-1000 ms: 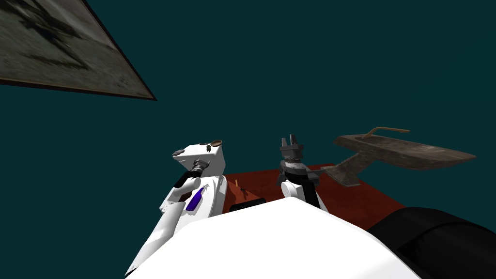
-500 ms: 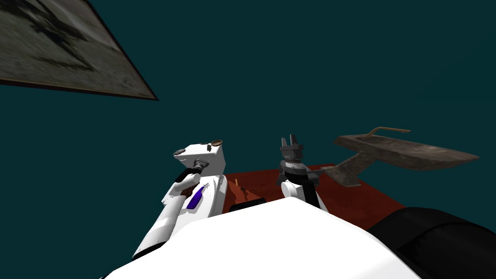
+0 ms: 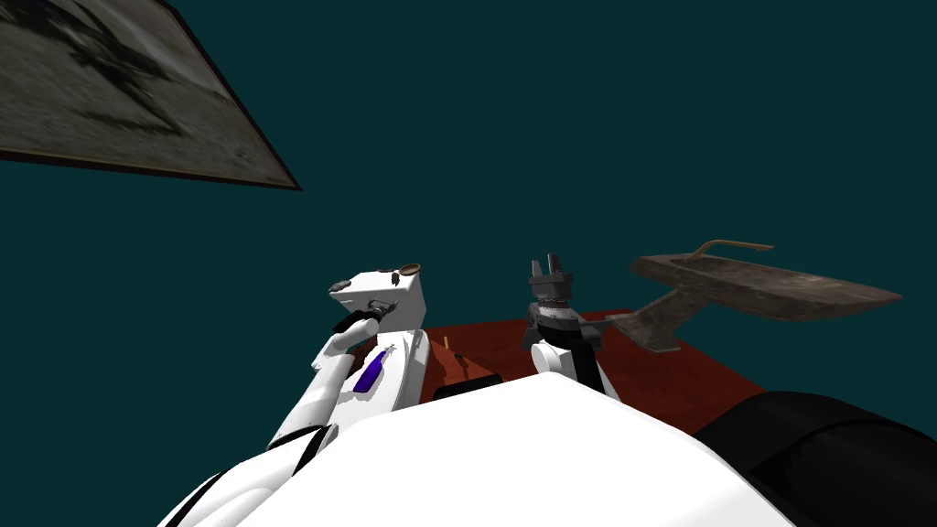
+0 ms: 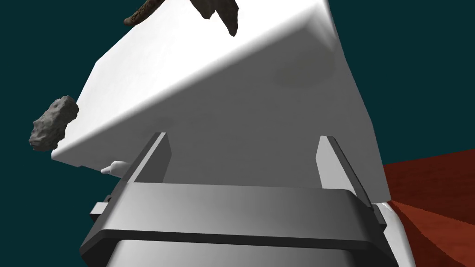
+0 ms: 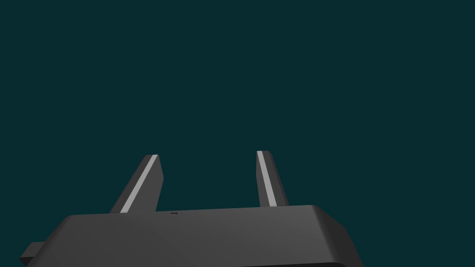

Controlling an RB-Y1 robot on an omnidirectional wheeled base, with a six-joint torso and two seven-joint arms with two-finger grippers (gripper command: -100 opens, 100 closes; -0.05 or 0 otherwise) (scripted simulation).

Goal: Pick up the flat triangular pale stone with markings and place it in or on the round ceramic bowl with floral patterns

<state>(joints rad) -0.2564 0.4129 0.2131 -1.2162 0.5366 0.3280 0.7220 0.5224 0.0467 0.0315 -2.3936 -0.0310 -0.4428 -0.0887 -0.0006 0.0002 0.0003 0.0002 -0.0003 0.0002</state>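
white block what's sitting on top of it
On the white block: a rough grey lump at one edge, a brown-rimmed bowl and a dark piece near it. The bowl's inside cannot be made out.

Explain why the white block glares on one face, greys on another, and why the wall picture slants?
Left wrist view: one face of the white block catches the light, the face toward the open left gripper is shaded grey. Head view: the wide lens splays the wall picture toward the corner.

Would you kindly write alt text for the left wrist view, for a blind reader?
The open left gripper faces the side of a white box close ahead. A rough grey stone sits at the box's edge, with a teal wall behind.
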